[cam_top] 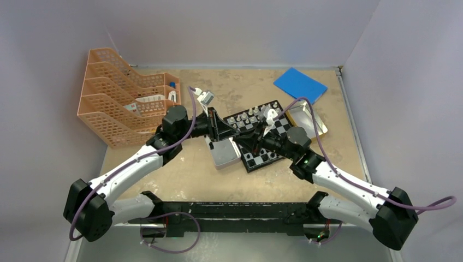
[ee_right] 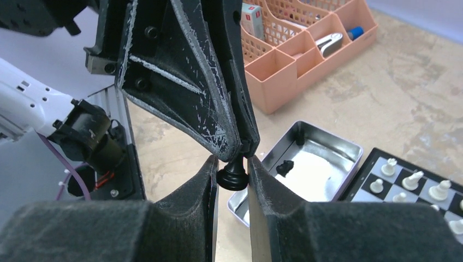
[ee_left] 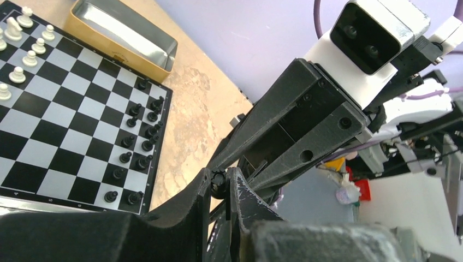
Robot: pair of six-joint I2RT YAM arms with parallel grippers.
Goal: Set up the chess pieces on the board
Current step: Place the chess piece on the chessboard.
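Observation:
A black chess piece (ee_right: pixel 232 176) hangs in the air between both arms, above the table beside the board (cam_top: pixel 261 158). My left gripper (ee_left: pixel 219 183) is shut on its upper part, and its fingers (ee_right: pixel 207 109) come down from above in the right wrist view. My right gripper (ee_right: pixel 232 169) is shut on the piece's round base, with both pads touching it. Several black pieces (ee_left: pixel 143 144) stand in two rows along one edge of the board (ee_left: pixel 60 109). White pieces (ee_left: pixel 24 49) stand at the opposite edge. In the top view the two grippers meet tip to tip (cam_top: pixel 242 141).
A silver tin (ee_right: pixel 327 144) lies under the grippers with two black pieces (ee_right: pixel 284 166) in it. A second tin (cam_top: pixel 308 120) sits beyond the board. A blue pad (cam_top: pixel 300 84) lies at the back right. An orange organizer (cam_top: pixel 120 98) stands at the back left.

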